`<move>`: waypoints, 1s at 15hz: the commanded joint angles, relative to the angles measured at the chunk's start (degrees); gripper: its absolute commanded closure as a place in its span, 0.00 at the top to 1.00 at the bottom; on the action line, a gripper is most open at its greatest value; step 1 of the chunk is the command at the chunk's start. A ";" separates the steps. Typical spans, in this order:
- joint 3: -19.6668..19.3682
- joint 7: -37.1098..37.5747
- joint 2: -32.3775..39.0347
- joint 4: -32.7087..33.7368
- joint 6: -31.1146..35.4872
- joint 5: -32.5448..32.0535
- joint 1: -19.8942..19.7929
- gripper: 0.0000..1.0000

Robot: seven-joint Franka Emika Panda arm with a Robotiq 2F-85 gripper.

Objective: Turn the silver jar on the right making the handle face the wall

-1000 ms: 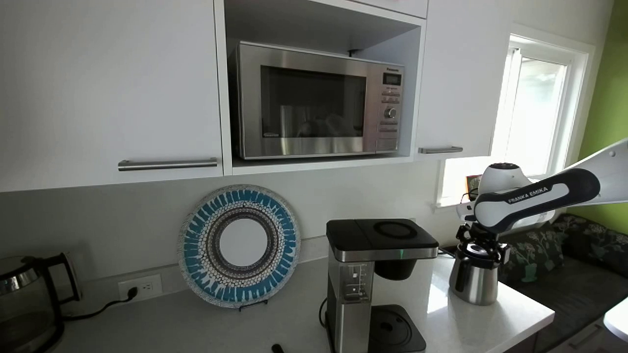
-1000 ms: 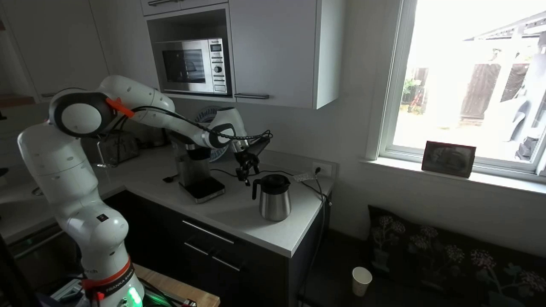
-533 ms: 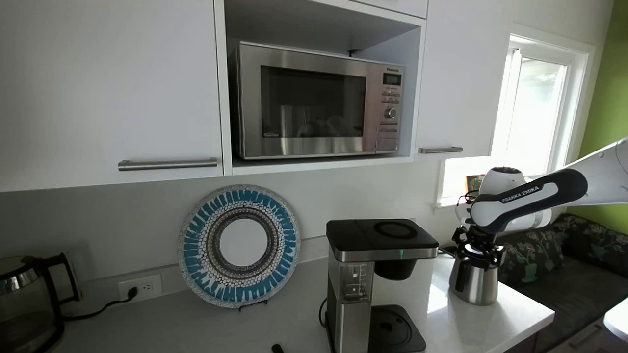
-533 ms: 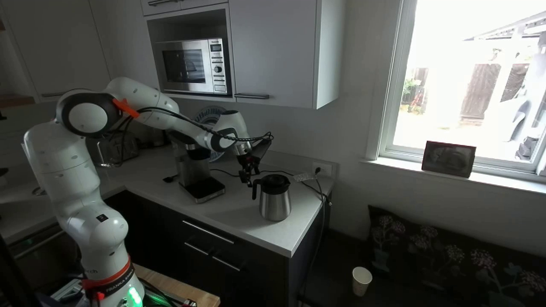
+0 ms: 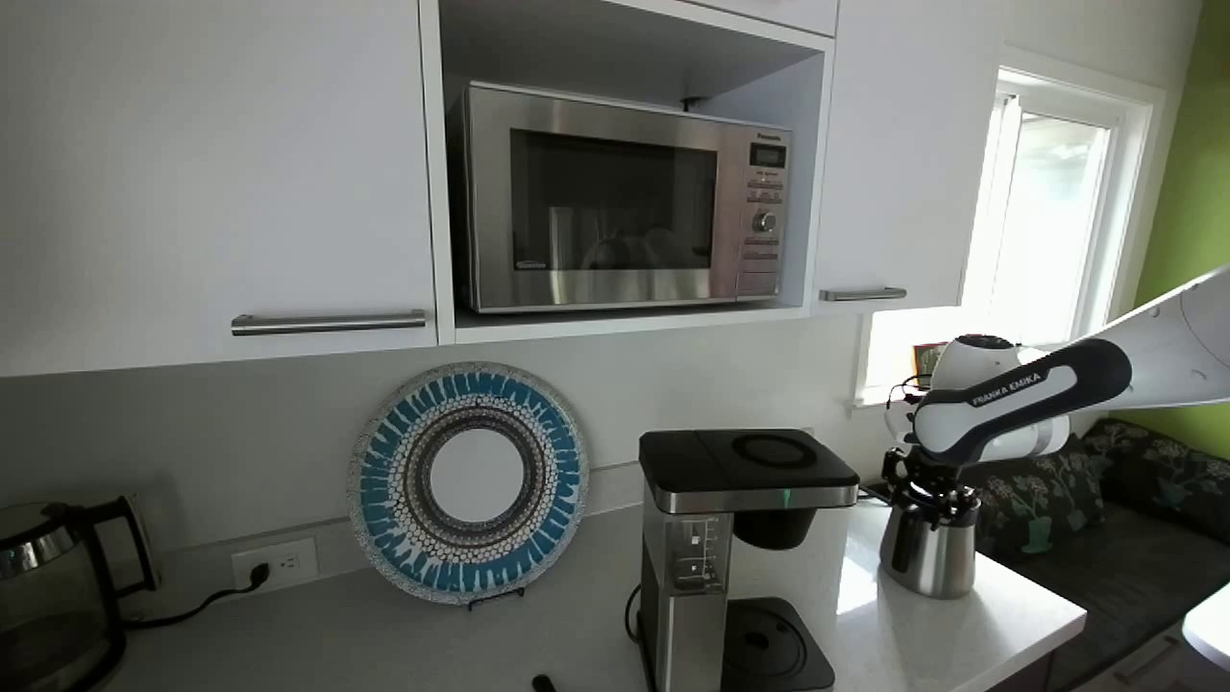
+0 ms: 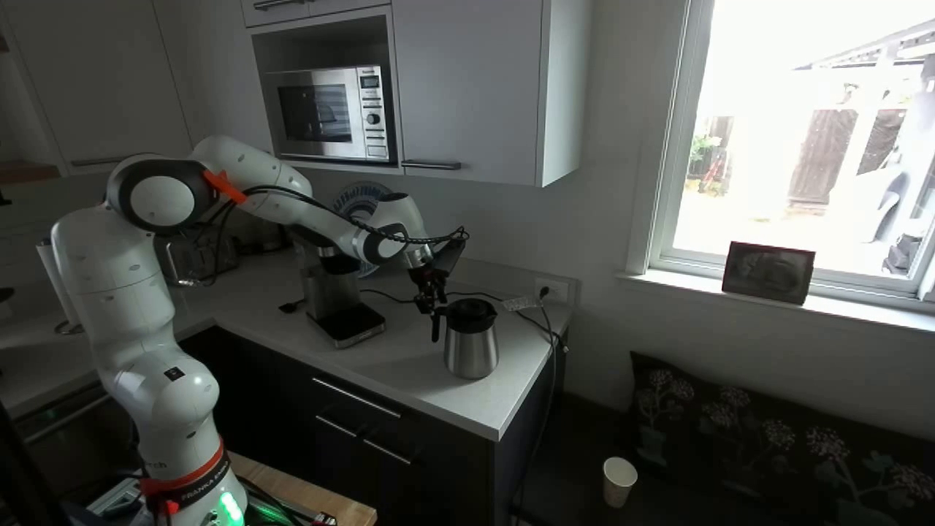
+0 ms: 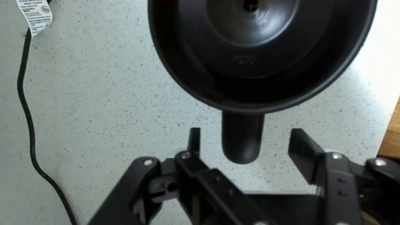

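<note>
The silver jar (image 6: 471, 352) stands upright on the white counter (image 6: 409, 358), near the counter's end and to the right of the coffee machine (image 5: 684, 615) in both exterior views. The handle (image 7: 243, 140) projects from the jar's upper side and, from where I stand, points toward the side on which the coffee machine is placed. The gripper (image 7: 247, 147) is directed downward at the handle. Its two black fingers (image 7: 194, 139) are set apart; in the wrist view the handle appears between them, with speckled counter surface visible on either side of it (whether they are level with the handle or above it, I cannot tell). The jar's round top (image 7: 250, 62) is dark and recessed. The wall (image 6: 504, 226) runs along the rear of the counter and carries a white socket (image 6: 559, 291) with a black plug (image 6: 543, 292) inserted. A black cord (image 7: 30, 126) lies on the counter, well apart from the fingers. A microwave (image 5: 615, 202) sits in the white cabinet (image 5: 221, 173) above; a round plate (image 5: 478, 476) with a blue ring stands near the wall.
</note>
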 commanded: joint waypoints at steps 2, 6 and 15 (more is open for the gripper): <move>1.14 -1.42 1.22 0.49 1.73 0.95 -1.42 0.35; 1.63 4.66 1.18 0.55 1.35 0.43 -1.60 0.08; 2.40 35.25 2.91 3.27 -1.27 -10.35 -1.81 0.08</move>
